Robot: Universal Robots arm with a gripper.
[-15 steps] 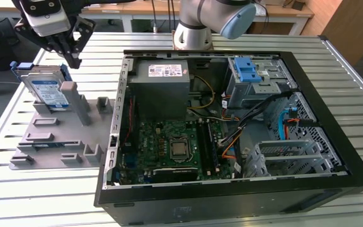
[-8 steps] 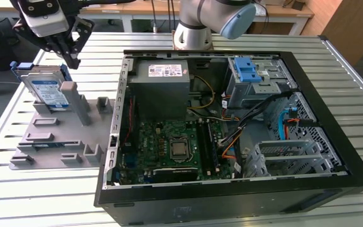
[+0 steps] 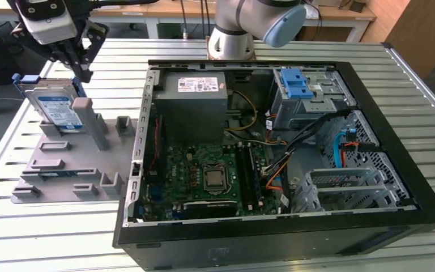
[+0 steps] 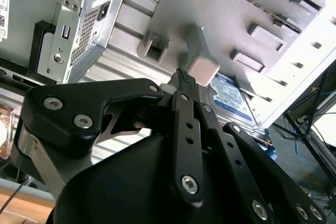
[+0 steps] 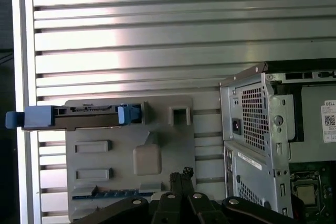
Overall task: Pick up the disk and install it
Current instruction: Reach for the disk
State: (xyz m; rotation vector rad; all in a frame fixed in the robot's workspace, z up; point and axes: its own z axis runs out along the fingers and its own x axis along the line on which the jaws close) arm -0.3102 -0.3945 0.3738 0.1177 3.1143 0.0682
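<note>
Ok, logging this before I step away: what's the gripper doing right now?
Gripper: closed, holding nothing, close to the disk, which stands upright in the grey fixture.

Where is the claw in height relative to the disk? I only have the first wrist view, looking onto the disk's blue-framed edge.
Observer: In the exterior view the claw hangs close above the disk, empty. I cannot tell whether it touches.
Operator: How does the disk sit?
Observer: It stands on edge in the grey holder plate, with its white-and-blue label facing the exterior camera.
Operator: What is at the drive bay?
Observer: A blue bracket lies on the metal cage in the far corner of the open case, on the exterior view's right.
</note>
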